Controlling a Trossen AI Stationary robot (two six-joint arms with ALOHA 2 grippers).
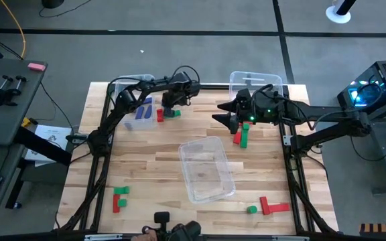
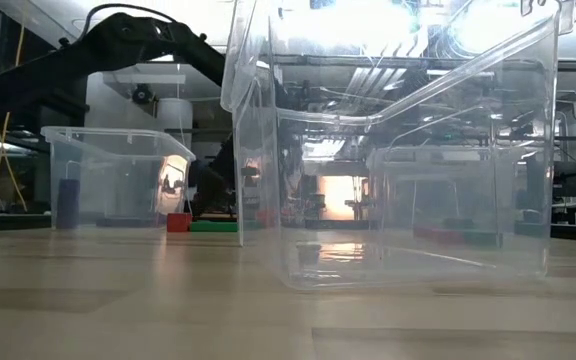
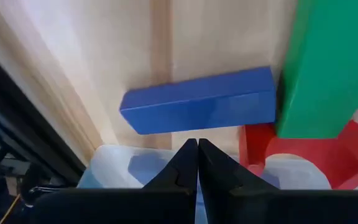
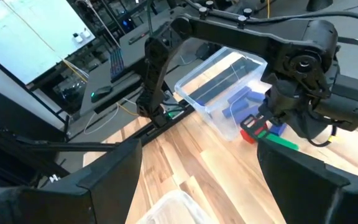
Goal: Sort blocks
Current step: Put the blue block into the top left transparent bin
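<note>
My left gripper (image 1: 169,107) is shut and low over a cluster of blocks beside the far-left bin (image 1: 134,100). Its wrist view shows the shut fingers (image 3: 197,163) just short of a blue bar (image 3: 197,101). That bar lies flat on the table, with a green bar (image 3: 328,62) resting against a red block (image 3: 303,158) beside it. My right gripper (image 1: 225,118) is open and holds nothing. It hovers left of a red and green pair (image 1: 241,137). More red and green blocks lie near-left (image 1: 119,197) and near-right (image 1: 270,206). My left gripper comes down from above with its shut fingertips (image 3: 197,146) at the blue bar's long side (image 3: 194,127). I cannot tell whether they touch it. The bar lies flat on the table.
A clear bin (image 1: 206,169) stands in the table's middle and fills the low view (image 2: 398,150). The far-left bin (image 4: 222,87) holds blue blocks. Another clear bin (image 1: 256,83) sits at the far edge behind my right arm. Bare wood lies between the middle bin and the near corners.
</note>
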